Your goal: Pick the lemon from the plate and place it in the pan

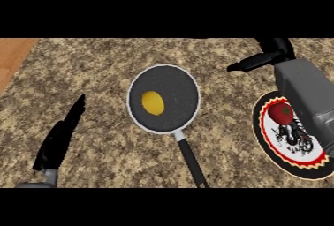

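A yellow lemon point(153, 102) lies inside the dark round pan point(176, 84), left of its middle. The pan's black handle point(192, 162) runs toward the lower edge. At the right, a plate point(306, 161) with a red zigzag rim carries a red tomato point(281, 112). My right hand point(266, 56) is raised over the counter beyond the plate, fingers straight and pointing left, holding nothing. Its grey forearm point(308, 95) covers part of the plate. My left hand point(60, 137) rests at the lower left, fingers straight and pointing up.
The speckled brown counter point(91, 66) fills the view. A strip of wooden floor point(12, 55) shows past the counter's edge at the upper left.
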Robot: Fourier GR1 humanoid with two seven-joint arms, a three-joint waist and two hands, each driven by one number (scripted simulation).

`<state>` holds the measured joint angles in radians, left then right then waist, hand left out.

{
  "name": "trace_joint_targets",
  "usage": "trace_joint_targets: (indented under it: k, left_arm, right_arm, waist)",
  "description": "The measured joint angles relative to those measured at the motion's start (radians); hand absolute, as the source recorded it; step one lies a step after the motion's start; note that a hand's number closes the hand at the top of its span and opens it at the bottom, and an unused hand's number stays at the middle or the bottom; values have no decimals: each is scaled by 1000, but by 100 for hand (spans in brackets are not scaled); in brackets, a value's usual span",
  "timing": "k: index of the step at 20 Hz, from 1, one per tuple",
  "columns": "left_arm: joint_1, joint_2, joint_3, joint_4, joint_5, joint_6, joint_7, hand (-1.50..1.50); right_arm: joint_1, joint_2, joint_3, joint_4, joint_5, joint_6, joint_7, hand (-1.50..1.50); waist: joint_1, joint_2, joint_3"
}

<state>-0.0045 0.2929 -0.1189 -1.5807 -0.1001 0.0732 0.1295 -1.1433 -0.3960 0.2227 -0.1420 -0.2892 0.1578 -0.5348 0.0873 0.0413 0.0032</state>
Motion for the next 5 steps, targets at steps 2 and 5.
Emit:
trace_joint_targets:
  k: [2,5]
  left_arm:
    - [-6,-4,-7,-9,-2,-2,5,0]
    - [2,-3,-6,-6,-5,-3,0,0]
  right_arm:
    - [-9,-37,-2,16,4,37,-8,-150]
    - [-6,-79,-2,35,13,87,-32,-150]
  waist:
    - [5,2,1]
    - [8,2,1]
